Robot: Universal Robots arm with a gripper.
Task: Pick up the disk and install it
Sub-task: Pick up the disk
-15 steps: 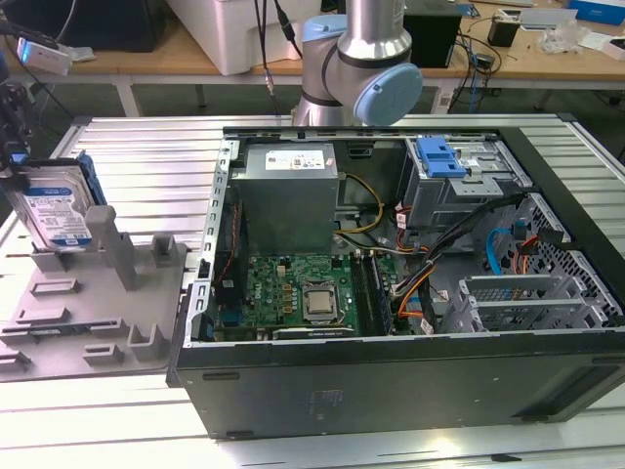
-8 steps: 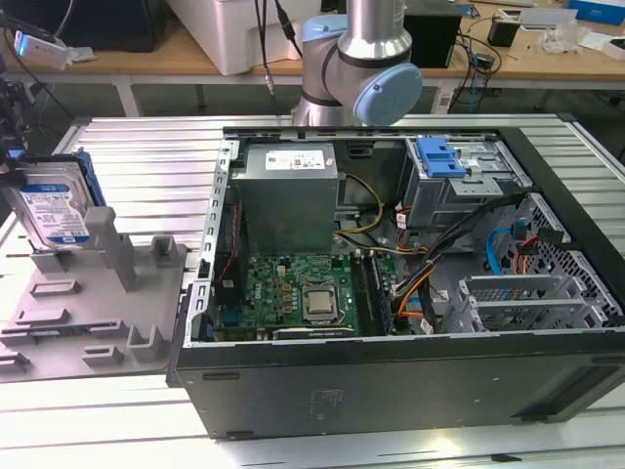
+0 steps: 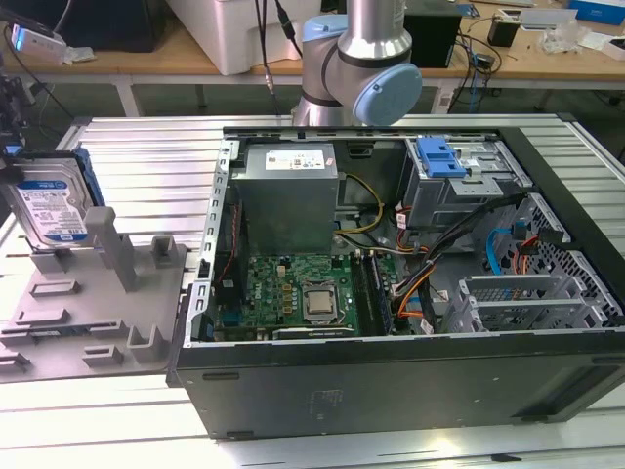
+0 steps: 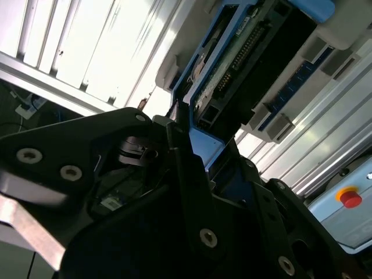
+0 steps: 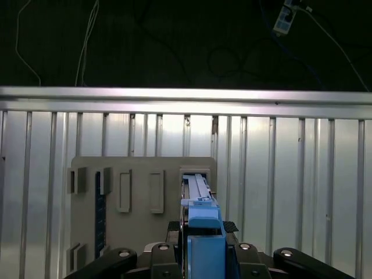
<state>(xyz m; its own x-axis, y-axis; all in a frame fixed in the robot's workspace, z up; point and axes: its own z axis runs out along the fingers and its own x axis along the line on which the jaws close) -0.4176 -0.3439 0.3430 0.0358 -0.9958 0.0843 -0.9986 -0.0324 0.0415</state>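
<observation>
The disk [image 3: 51,210] stands upright at the grey fixture [image 3: 59,322]; open computer case [image 3: 391,391] beside it.

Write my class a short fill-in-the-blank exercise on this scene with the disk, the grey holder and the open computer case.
1. The disk stands in the grey holder, on the exterior view's ____ of the computer case.
2. The carrier bracket framing the disk is ____ in colour.
3. In the first wrist view, the thing nearest the gripper is the ____.

Missing words: left; blue; disk.
</observation>
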